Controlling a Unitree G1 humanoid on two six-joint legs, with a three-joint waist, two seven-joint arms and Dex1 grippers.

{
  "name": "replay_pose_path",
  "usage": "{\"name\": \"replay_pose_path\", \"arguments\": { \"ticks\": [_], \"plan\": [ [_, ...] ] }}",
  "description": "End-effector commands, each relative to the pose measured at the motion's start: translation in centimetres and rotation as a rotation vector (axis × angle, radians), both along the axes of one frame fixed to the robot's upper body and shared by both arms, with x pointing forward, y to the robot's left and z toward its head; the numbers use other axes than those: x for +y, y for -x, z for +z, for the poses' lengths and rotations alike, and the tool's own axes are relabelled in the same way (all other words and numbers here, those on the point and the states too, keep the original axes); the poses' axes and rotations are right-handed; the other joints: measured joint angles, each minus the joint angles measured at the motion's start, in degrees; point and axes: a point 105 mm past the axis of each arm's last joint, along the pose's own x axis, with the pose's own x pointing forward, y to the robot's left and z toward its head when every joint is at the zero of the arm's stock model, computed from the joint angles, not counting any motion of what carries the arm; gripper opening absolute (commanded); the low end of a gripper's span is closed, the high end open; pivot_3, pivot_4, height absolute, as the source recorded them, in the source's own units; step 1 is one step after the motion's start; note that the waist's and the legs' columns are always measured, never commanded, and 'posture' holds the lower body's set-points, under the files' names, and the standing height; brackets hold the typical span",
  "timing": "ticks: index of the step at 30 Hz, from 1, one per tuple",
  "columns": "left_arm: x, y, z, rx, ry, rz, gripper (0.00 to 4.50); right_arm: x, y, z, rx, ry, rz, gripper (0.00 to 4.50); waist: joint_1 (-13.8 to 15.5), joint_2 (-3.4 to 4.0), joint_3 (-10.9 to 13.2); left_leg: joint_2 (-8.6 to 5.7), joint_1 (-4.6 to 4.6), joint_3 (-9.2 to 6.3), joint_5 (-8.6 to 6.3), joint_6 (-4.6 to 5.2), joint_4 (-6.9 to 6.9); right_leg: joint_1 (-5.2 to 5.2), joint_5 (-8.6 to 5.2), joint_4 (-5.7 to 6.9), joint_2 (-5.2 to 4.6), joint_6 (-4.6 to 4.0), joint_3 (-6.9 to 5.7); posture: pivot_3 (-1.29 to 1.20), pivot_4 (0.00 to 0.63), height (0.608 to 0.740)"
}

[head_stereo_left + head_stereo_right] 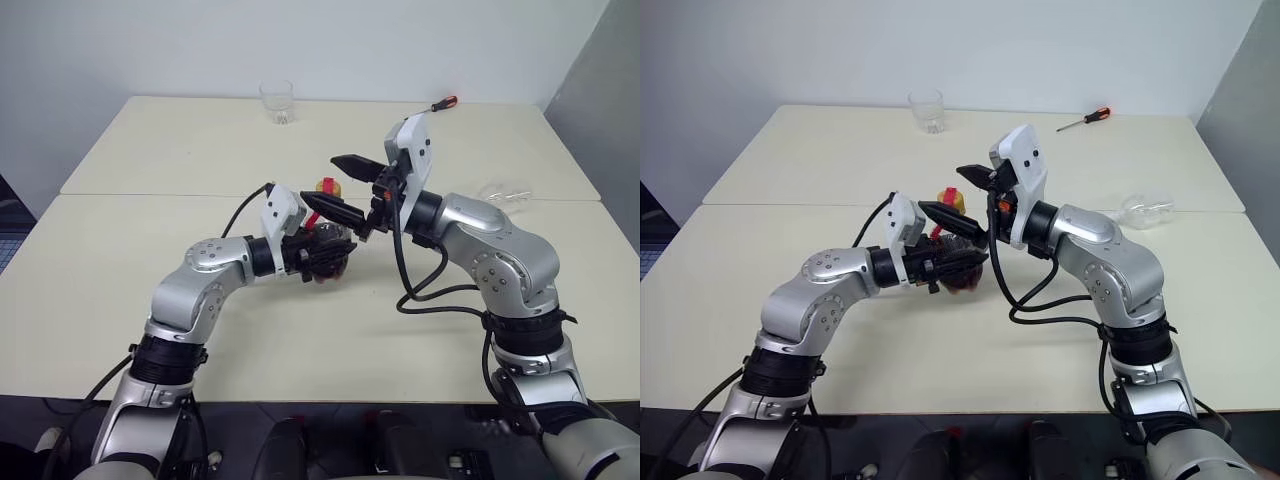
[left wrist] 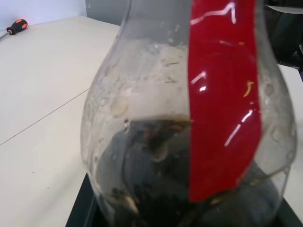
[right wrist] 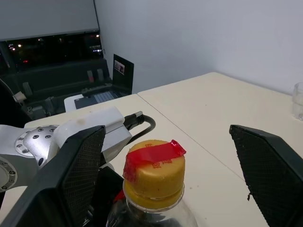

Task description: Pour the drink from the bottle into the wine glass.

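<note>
The bottle (image 3: 154, 189), its yellow cap (image 3: 155, 174) crossed by a strip of red tape and still screwed on, stood upright above the middle of the cream table (image 1: 150, 150), clamped round its bulbous body by the left gripper (image 1: 322, 255). The drink (image 2: 156, 175), dark and nearly black, filled roughly the lower half of the clear body, beside the red label strip (image 2: 222, 94). The right gripper (image 1: 345, 190) hung at the cap, its two black fingers (image 3: 267, 175) spread wide on either side without touching it. The wine glass (image 1: 1143, 210) appeared to lie on its side near the table's right edge, well apart from both arms, though its clear form was hard to read there. A clear tumbler (image 1: 277, 101) stood at the far edge, and an orange-handled screwdriver (image 1: 1084, 119) lay toward the far right corner.
</note>
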Motion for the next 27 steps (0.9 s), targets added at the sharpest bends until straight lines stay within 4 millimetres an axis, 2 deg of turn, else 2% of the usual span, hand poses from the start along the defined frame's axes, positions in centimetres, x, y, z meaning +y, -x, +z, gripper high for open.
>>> {"name": "replay_pose_path", "arguments": {
  "ticks": [1,7,8,15,18,24,27],
  "plan": [
    [-0.1,0.0,2.0,-0.082,0.026,-0.011,1.97,0.4,0.9,1.2,-0.055,-0.010,0.035,3.49,0.0,0.00,0.0,0.00,0.00,0.00,0.00,0.00,0.00,0.00,0.00,0.00,0.00,0.00,0.00,0.00,0.150,0.740],
    [-0.2,0.0,2.1,-0.085,0.026,-0.012,1.97,0.4,0.9,1.2,-0.052,-0.011,0.041,1.39,0.0,0.00,0.0,0.00,0.00,0.00,0.00,0.00,0.00,0.00,0.00,0.00,0.00,0.00,0.00,0.00,0.150,0.740],
    [-0.2,0.0,2.1,-0.086,0.026,-0.012,1.97,0.4,0.9,1.2,-0.052,-0.011,0.042,1.24,0.0,0.00,0.0,0.00,0.00,-0.01,0.00,0.00,0.00,0.00,0.00,0.00,0.00,0.00,-0.01,0.00,0.150,0.740],
    [-0.4,-0.2,2.5,-0.093,0.040,-0.008,1.97,0.3,0.8,1.0,-0.054,-0.007,0.037,1.24,0.0,0.00,0.0,0.00,0.00,-0.01,0.00,0.00,0.00,0.00,0.00,0.00,0.00,0.00,-0.01,0.00,0.150,0.740],
    [-0.4,0.5,2.5,-0.082,0.050,-0.026,1.97,0.2,0.9,1.1,-0.046,-0.021,0.053,1.24,0.0,0.00,0.0,0.00,0.00,0.01,0.00,0.00,0.00,0.00,0.00,0.00,0.00,0.00,0.00,0.00,0.150,0.740],
    [-0.3,4.1,1.9,-0.011,0.074,-0.116,1.97,-0.4,1.4,1.3,0.017,-0.077,0.160,1.24,-0.3,0.03,0.0,0.07,0.01,-0.01,0.00,0.00,-0.04,0.00,0.00,-0.04,-0.03,0.00,0.04,0.00,0.150,0.740],
    [-0.5,5.3,2.4,-0.012,0.113,-0.132,1.97,-0.7,1.9,0.9,0.021,-0.060,0.218,1.24,-0.1,0.03,0.0,0.07,0.00,-0.05,0.00,0.00,-0.03,0.00,0.00,-0.03,-0.04,0.00,-0.01,0.00,0.150,0.740]
  ]
}}
